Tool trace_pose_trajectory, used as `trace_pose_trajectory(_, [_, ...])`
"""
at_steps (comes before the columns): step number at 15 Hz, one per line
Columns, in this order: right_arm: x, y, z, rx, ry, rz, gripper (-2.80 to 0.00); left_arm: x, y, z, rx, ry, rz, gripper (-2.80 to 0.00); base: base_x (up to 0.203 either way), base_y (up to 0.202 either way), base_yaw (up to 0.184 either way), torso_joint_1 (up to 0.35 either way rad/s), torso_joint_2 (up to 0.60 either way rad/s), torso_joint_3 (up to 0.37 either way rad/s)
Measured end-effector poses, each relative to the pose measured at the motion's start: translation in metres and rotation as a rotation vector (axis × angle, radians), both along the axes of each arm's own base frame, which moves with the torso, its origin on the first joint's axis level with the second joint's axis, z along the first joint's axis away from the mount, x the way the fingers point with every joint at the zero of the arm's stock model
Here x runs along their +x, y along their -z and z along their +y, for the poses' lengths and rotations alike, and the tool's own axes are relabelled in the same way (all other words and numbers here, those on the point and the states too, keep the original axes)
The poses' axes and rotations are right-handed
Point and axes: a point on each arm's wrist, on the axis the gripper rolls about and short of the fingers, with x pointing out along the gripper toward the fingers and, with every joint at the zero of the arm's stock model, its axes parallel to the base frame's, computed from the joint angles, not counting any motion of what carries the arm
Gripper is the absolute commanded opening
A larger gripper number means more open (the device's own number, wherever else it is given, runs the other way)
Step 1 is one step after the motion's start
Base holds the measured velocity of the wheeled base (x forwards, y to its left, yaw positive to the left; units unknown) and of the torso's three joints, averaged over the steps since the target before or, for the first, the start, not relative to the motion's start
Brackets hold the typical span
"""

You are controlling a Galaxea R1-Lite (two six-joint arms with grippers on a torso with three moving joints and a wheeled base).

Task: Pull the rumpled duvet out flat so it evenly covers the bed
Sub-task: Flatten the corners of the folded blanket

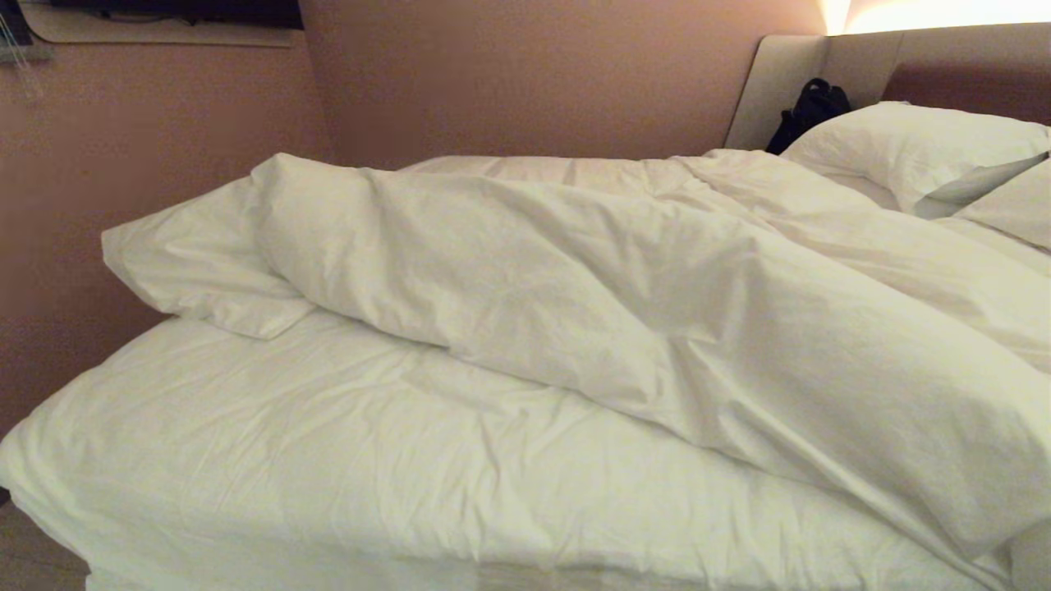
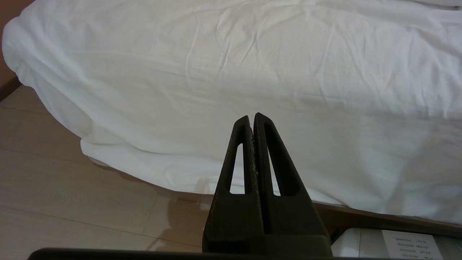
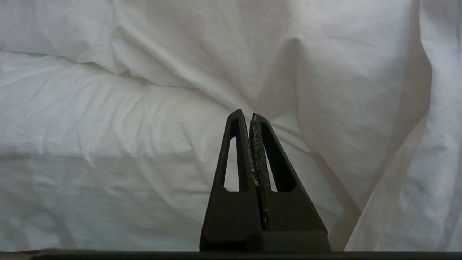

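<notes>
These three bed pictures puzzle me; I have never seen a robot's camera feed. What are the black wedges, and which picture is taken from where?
The wide picture comes from the robot's head, looking down at the large low white-sheeted bed. A thick, rumpled white duvet lies bunched across it, with white pillows at the padded headboard and a black bag beside them. The other two pictures come from cameras on the robot's wrists. Each black wedge is a pincer seen from behind: the left pincer hangs before the bed's edge above the pale floor, the right pincer faces the duvet's folds. Both are shut and hold nothing.
</notes>
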Motion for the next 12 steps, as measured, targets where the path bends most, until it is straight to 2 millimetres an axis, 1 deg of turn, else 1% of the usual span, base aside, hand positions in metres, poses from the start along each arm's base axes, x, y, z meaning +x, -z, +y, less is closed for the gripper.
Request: trace_pose_trajectory(12, [0.0,0.0003,0.0,0.001,0.0,0.0,-2.8,0.0,0.0,0.0,0.0,0.0,0.0,-2.8,0.0,0.0,0.0,0.0,0.0,0.0])
